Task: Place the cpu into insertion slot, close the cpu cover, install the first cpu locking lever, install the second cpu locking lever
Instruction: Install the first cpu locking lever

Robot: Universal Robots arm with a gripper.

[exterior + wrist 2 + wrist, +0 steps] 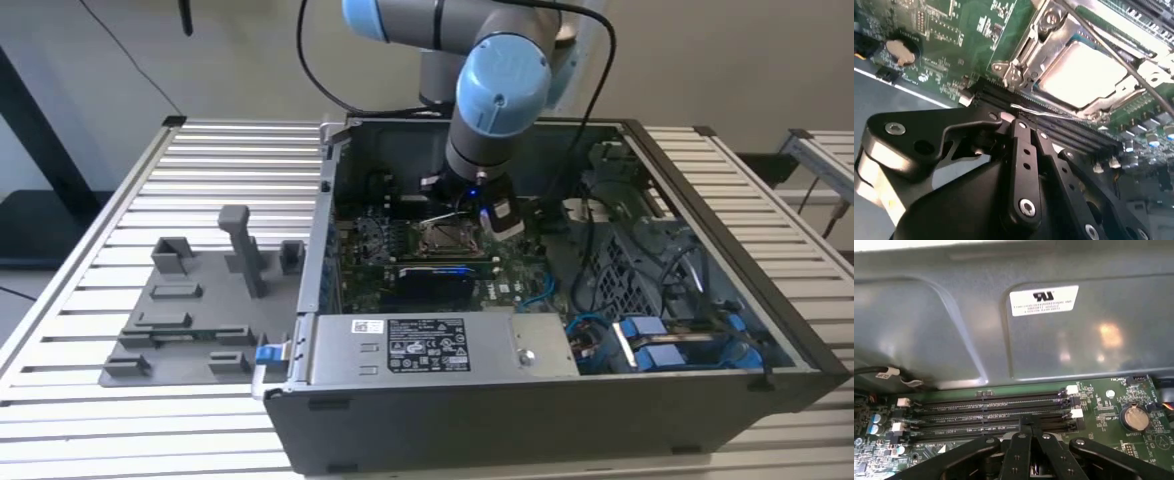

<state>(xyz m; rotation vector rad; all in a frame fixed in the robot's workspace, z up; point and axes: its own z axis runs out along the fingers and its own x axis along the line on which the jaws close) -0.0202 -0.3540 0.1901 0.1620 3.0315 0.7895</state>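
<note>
Cpu [1081, 75] seated in insertion slot [1006, 70], cover down over it. Gripper [1026, 126] closed, empty, tip beside thin locking lever [1044, 112]. I'd press lever down steadily, without slipping off.

Pale square cpu [1081, 75], seated flat inside silver-rimmed insertion slot [1026, 52]

A slatted metal table [220, 160] carries the open computer case [534, 410] and a grey fixture tray [187, 345].
</note>
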